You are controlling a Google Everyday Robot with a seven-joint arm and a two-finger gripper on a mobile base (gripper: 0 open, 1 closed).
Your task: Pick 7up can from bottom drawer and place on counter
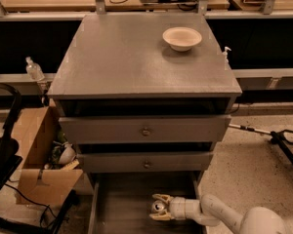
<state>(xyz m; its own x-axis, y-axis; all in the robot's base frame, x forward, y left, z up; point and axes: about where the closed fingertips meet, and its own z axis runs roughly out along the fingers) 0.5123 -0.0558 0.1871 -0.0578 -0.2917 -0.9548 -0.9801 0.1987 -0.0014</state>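
The 7up can (157,207) stands in the open bottom drawer (122,199), near its right side; I see its shiny silver lid. My gripper (158,207) reaches in from the lower right, with one pale finger above the can and one below it, close against it. The counter (127,57) is the grey slab on top of the cabinet, well above the drawer.
A cream bowl (182,38) sits on the counter's back right. Two shut drawer fronts with knobs (146,131) are above the open drawer. A cardboard box (39,155) with clutter and a black stand stand at the left. A tripod leg (273,135) lies on the floor at the right.
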